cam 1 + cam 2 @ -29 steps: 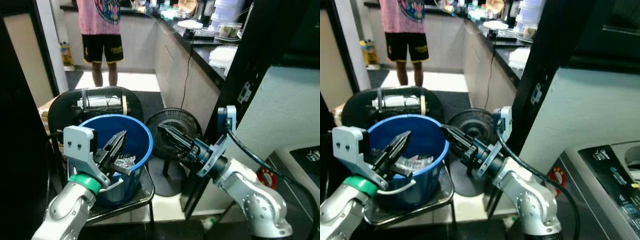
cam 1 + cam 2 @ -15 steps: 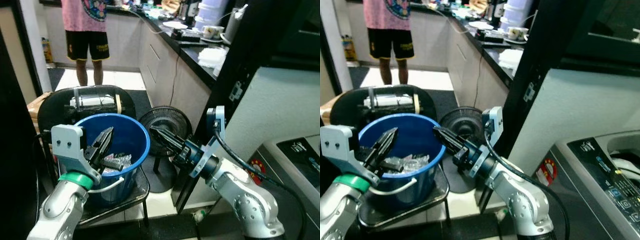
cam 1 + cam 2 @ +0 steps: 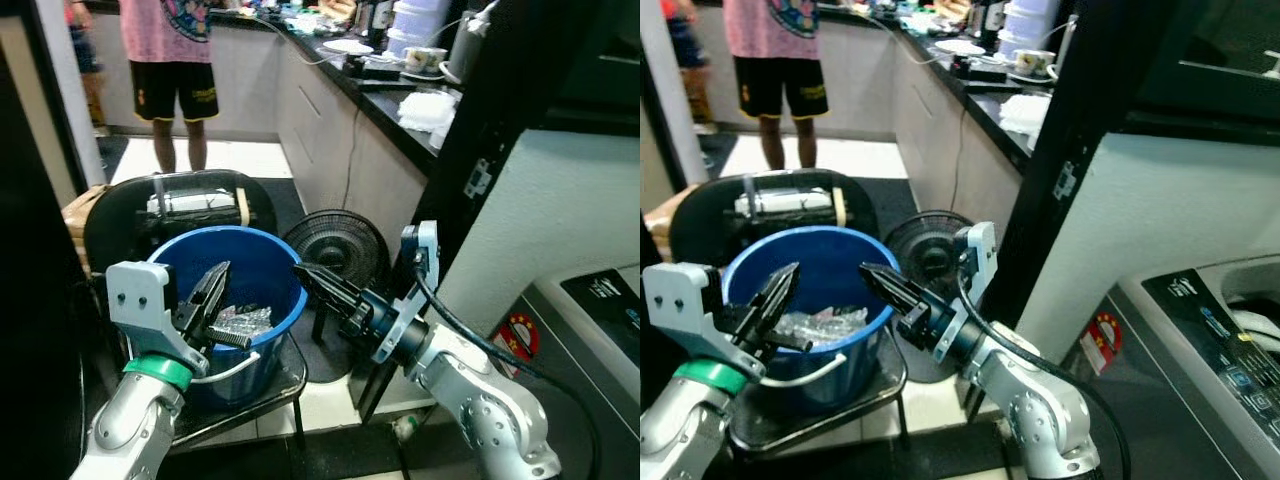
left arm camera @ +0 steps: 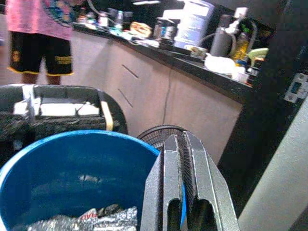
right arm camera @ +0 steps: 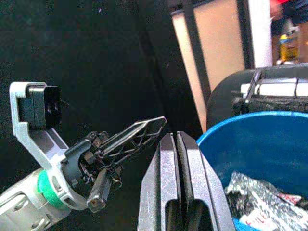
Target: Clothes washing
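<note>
so we're standing over a blue bucket (image 3: 262, 262) that sits on a dark chair (image 3: 285, 382) right in front of us, with a crumpled silvery-grey bundle of laundry (image 3: 240, 322) lying in the bottom of it. our left gripper (image 3: 212, 300) hangs over the near rim of the bucket, and in its wrist view the two black fingers are pressed flat together with nothing between them. our right gripper (image 3: 318, 282) points in from the other side, tips just beside the bucket's rim, fingers clenched empty too. behind the bucket there's a black bag with pale straps (image 3: 196, 203), and a black floor fan (image 3: 340, 243) sits on the floor beside the chair, just behind the right gripper. a dark door frame (image 3: 485, 150) runs up on our right, with the washing machine's control panel (image 3: 1225, 335) at the far right edge. a kitchen counter (image 3: 400, 95) full of cups and bottles runs back, and a person in a pink shirt and black shorts (image 3: 175, 70) stands on the floor beyond.
</note>
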Available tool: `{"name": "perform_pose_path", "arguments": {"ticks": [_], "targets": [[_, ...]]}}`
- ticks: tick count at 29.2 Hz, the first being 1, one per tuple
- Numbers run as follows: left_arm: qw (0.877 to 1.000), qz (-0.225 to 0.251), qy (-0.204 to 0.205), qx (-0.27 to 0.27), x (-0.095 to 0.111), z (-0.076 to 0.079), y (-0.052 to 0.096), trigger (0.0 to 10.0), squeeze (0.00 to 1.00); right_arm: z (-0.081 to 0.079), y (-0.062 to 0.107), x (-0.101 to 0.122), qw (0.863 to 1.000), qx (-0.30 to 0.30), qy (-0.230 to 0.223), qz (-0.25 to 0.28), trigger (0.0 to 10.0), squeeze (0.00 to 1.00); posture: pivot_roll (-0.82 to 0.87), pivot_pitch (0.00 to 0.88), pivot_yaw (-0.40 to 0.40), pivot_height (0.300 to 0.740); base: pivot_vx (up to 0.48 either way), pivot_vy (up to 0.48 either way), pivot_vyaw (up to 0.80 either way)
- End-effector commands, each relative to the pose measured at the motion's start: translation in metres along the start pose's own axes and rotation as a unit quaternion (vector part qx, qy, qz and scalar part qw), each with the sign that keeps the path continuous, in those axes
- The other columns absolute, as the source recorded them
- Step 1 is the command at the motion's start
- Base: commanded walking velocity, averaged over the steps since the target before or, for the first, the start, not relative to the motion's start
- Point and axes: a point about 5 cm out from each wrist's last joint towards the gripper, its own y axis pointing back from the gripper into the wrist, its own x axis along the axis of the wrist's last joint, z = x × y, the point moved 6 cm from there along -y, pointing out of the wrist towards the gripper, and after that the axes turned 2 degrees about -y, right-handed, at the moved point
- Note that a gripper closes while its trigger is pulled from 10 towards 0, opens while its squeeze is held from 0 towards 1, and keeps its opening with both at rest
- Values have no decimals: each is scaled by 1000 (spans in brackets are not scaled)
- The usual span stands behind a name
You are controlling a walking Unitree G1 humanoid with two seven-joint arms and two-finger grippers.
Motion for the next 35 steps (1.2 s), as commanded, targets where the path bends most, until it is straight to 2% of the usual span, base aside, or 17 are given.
{"name": "perform_pose_path", "arguments": {"ticks": [1,9,13,16,17,18,19,20,21,22,24,25,26,27,29,31,35], "targets": [[1000,-23,8,8,-18,0,4,10000,0,12,8,-18,999,-30,-3,-24,10000,0,20,0,-48,740,0,0,0],[999,-36,-7,8,-31,-3,5,10000,0,31,17,-43,996,-79,-8,-52,10000,0,23,0,-44,740,0,0,0],[997,-69,-6,17,-56,-8,11,10000,0,53,34,-79,985,-133,10,-106,10000,0,23,0,-37,740,0,0,0],[997,-73,-6,20,-60,-9,12,10000,0,55,36,-83,984,-137,13,-113,10000,0,23,0,-37,740,0,0,0],[987,-159,-22,23,-110,-18,24,10000,0,77,61,-124,964,-195,31,-178,10000,0,29,0,-41,740,0,0,0],[976,-214,-29,35,-141,-25,35,10000,0,88,78,-148,950,-230,32,-210,10000,0,26,0,-39,740,0,0,0],[967,-249,-33,43,-160,-31,44,10000,0,94,91,-164,940,-251,32,-231,10000,0,26,0,-39,740,0,0,0],[967,-249,-33,43,-160,-31,44,10000,0,94,91,-164,940,-251,32,-231,10000,0,26,0,-39,740,0,0,0],[953,-298,-14,55,-188,-35,60,10000,0,101,108,-185,924,-287,12,-253,10000,0,24,0,-32,740,0,0,0],[953,-298,-14,55,-188,-35,60,10000,0,101,108,-185,924,-287,12,-253,10000,0,24,0,-32,740,0,0,0],[919,-389,12,64,-234,-35,93,10000,0,114,144,-215,881,-382,-27,-278,10000,0,15,0,-19,740,0,0,0],[919,-389,12,64,-234,-35,93,10000,0,114,144,-215,881,-382,-27,-278,10000,0,15,0,-19,740,0,0,0],[902,-424,23,75,-250,-33,109,10000,0,118,161,-225,857,-431,-56,-278,10000,0,13,0,-16,740,0,0,0],[902,-424,23,75,-250,-33,109,10000,0,118,161,-225,857,-431,-56,-278,10000,0,13,0,-16,740,0,0,0],[885,-457,35,86,-267,-28,124,10000,0,122,179,-234,825,-491,-103,-261,10000,0,9,0,-8,740,0,0,0],[882,-459,40,97,-270,-26,123,10000,0,122,180,-237,818,-501,-123,-253,10000,0,10,0,-10,740,0,0,0],[881,-463,33,91,-272,-24,125,10000,0,119,181,-242,818,-497,-122,-263,10000,0,10,0,-10,740,0,0,0]]}}
